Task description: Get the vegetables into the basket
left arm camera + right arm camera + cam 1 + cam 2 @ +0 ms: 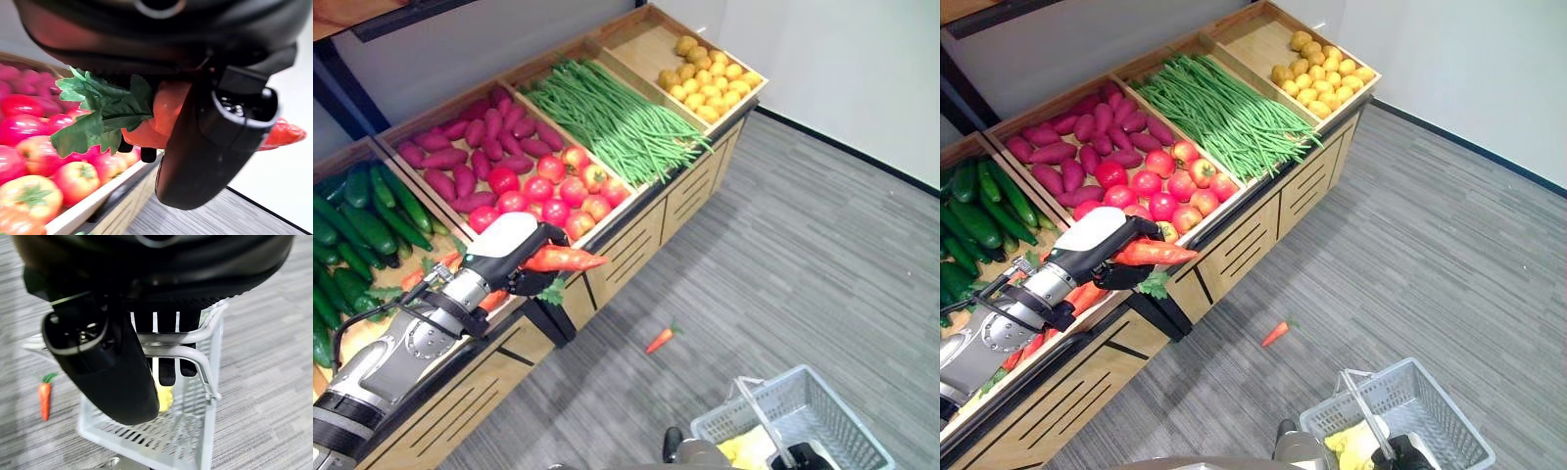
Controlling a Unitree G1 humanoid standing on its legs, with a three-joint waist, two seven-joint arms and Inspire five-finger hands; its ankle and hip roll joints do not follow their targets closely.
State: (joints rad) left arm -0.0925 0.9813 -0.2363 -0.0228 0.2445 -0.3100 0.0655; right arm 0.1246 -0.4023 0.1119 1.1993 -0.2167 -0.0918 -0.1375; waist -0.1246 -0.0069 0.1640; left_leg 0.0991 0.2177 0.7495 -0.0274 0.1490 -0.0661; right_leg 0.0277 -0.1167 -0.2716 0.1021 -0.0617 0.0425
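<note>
My left hand (514, 257) is shut on an orange carrot (570, 258) with green leaves (100, 115), holding it just past the front edge of the produce stand. In the left wrist view the carrot (164, 110) sits between the thumb and the fingers. A second carrot (659, 340) lies on the grey floor below. My right hand (161, 308) is shut on the handle (183, 345) of a pale grey plastic basket (1430, 411), low at the front right. Something yellow (1356, 443) lies inside the basket.
The wooden stand (636, 225) holds bins of cucumbers (357, 225), carrots, purple sweet potatoes (460, 157), tomatoes (553, 191), green beans (617, 117) and yellow fruit (710, 78). A white wall (862, 69) stands at the right, with open carpet between the stand and the basket.
</note>
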